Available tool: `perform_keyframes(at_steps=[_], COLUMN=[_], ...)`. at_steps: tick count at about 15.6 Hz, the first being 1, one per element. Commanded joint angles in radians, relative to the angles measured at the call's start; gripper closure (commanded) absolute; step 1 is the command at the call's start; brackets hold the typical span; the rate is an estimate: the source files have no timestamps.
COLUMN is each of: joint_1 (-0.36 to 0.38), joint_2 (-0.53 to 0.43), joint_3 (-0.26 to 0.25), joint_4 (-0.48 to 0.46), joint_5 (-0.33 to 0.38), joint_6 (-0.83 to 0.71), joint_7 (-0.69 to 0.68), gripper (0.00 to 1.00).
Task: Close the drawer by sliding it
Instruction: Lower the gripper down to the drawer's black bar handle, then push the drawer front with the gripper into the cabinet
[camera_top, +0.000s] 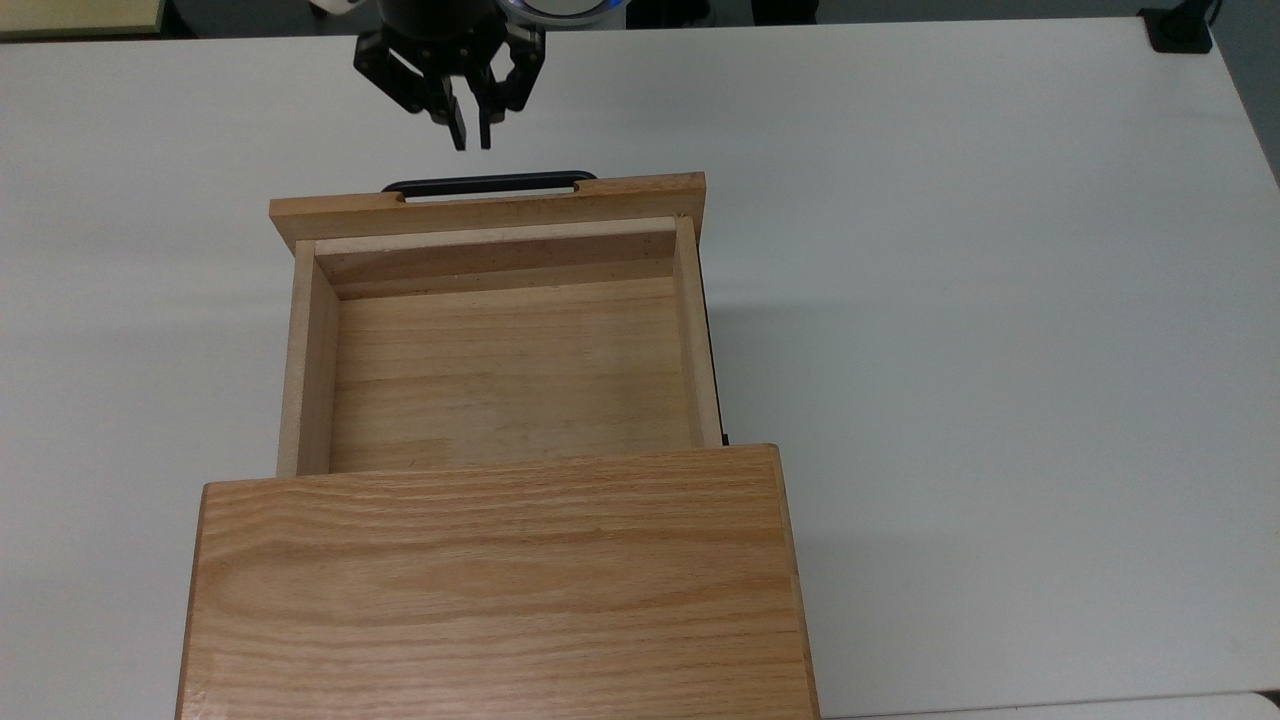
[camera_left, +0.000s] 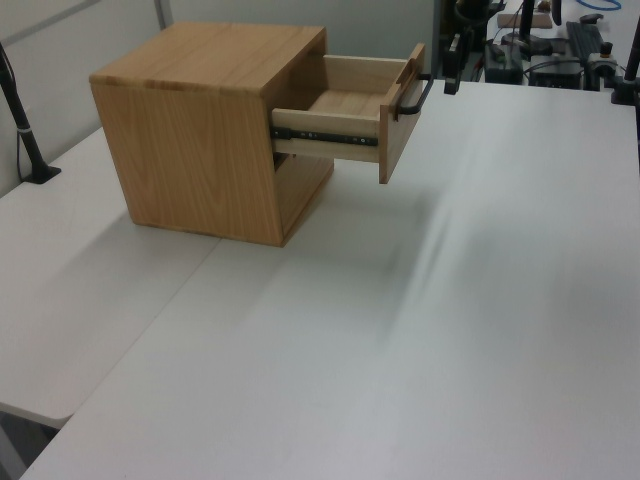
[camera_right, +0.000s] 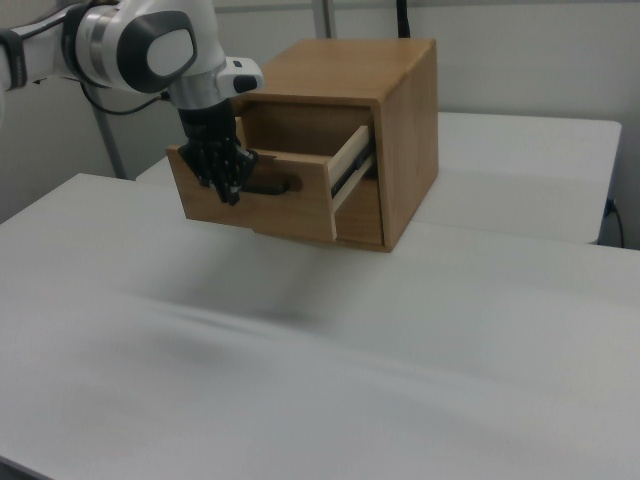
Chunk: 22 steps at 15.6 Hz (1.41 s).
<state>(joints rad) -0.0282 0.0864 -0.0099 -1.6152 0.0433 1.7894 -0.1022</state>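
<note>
The drawer (camera_top: 510, 370) is a light oak tray that stands pulled far out of the wooden cabinet (camera_top: 500, 580), and it holds nothing. Its black bar handle (camera_top: 490, 184) faces the top view's upper edge. My gripper (camera_top: 472, 140) hangs just beyond the handle, not touching it, with its black fingers drawn together and nothing between them. In the left view the gripper (camera_left: 451, 88) sits just right of the handle (camera_left: 415, 98). In the right view the gripper (camera_right: 230, 192) is in front of the drawer's front panel (camera_right: 290, 210), next to the handle (camera_right: 272, 185).
The white table (camera_top: 1000, 300) spreads wide around the cabinet. A black clamp (camera_top: 1180, 30) sits at the top view's upper right corner. A black post (camera_left: 20, 120) stands at the left view's left. Dark equipment (camera_left: 560, 40) lies beyond the table's far edge.
</note>
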Motion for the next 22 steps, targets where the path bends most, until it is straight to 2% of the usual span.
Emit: perform_keyframes(at_steps=[1,4,15,22], joint_1=[0.031,0.033,0.033,0.057], joint_2=[0.052,0.082,0.259,0.354], joint_3=[-0.013,-0.012,-0.012,-0.013], joint_4=[0.044,0.057,0.224,0.264], joint_5=[0.015,0.014,0.01,0.003], joint_6=[0.019,0.08,0.283,0.571], joint_7=[-0.004,0.056,0.285,0.317], gripper=[0.91,0.93,0.93,0.93])
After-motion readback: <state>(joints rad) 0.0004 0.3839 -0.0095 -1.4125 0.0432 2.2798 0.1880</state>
